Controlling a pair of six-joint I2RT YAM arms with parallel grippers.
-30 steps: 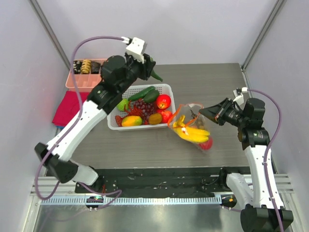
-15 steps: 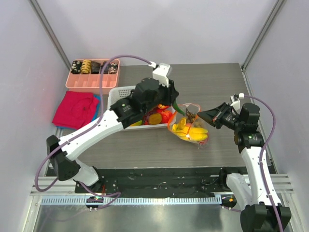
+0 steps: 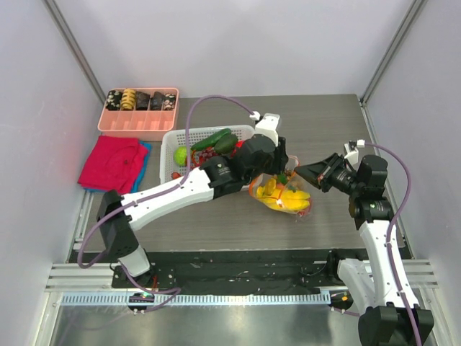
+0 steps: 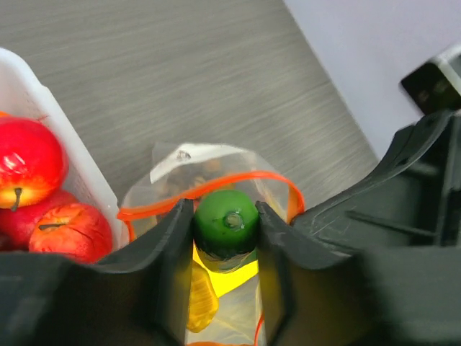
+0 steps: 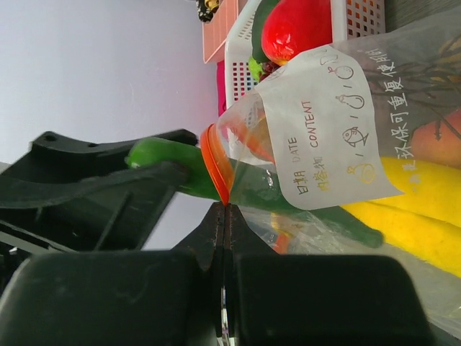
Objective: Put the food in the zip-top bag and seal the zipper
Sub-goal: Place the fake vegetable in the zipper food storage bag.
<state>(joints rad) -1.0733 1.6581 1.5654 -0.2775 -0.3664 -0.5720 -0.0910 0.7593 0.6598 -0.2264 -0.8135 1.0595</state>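
Counts: 1 pink tray (image 3: 137, 128), 1 red cloth (image 3: 112, 162), 1 white basket (image 3: 168, 155), 1 zip-top bag (image 3: 297, 210), 2 grippers; 2 red apples (image 4: 25, 162) against the basket's right wall.
Left gripper (image 4: 225, 213): clamped on 1 green cucumber (image 4: 226, 222), just right of the basket.
Cucumber axis: lengthwise through the bag's mouth, tip inside.
Bag: just right of the basket, mouth toward it, bananas (image 3: 292, 198) inside.
Right gripper (image 5: 225, 209): pinching the zipper (image 5: 216, 169) on the side away from the basket.
Room: bare table (image 3: 324, 115) right of the bag.
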